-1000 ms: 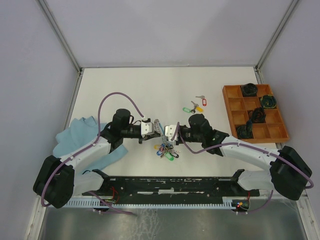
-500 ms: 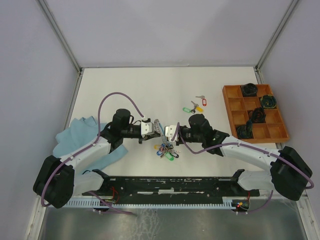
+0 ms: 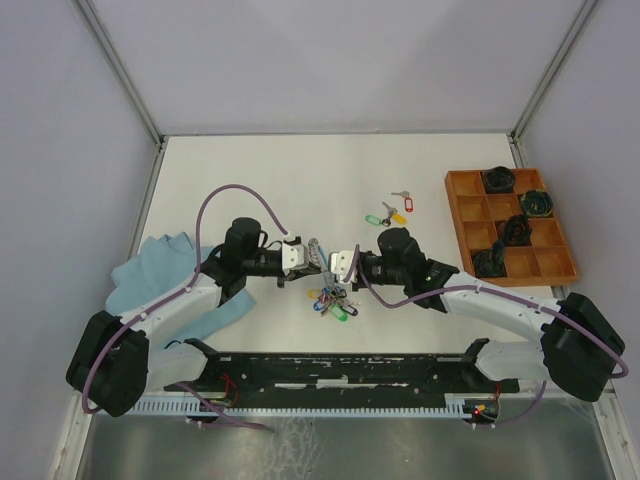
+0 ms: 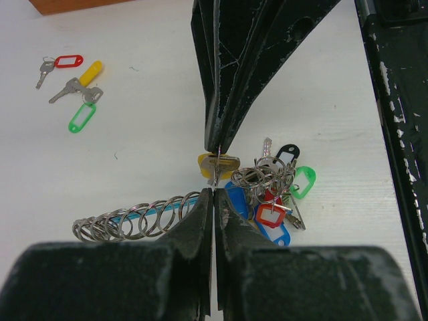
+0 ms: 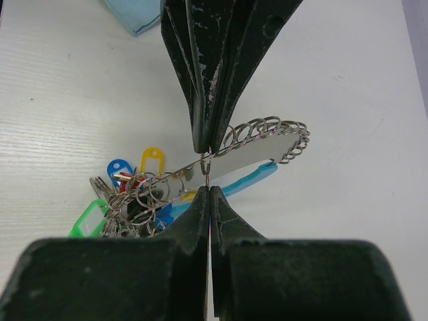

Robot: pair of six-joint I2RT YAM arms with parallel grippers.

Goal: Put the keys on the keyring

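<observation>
- No movement is seen since the earlier frames: from above, the left gripper (image 3: 316,256) and right gripper (image 3: 333,262) are met tip to tip over the bunched keys (image 3: 335,302).
- At the left wrist, the jaws are closed on the thin wire of the keyring (image 4: 134,217).
- At the right wrist, the jaws are pinched shut on the same wire.

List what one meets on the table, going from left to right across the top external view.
blue cloth → left gripper → right gripper → loose keys → wooden tray
</observation>
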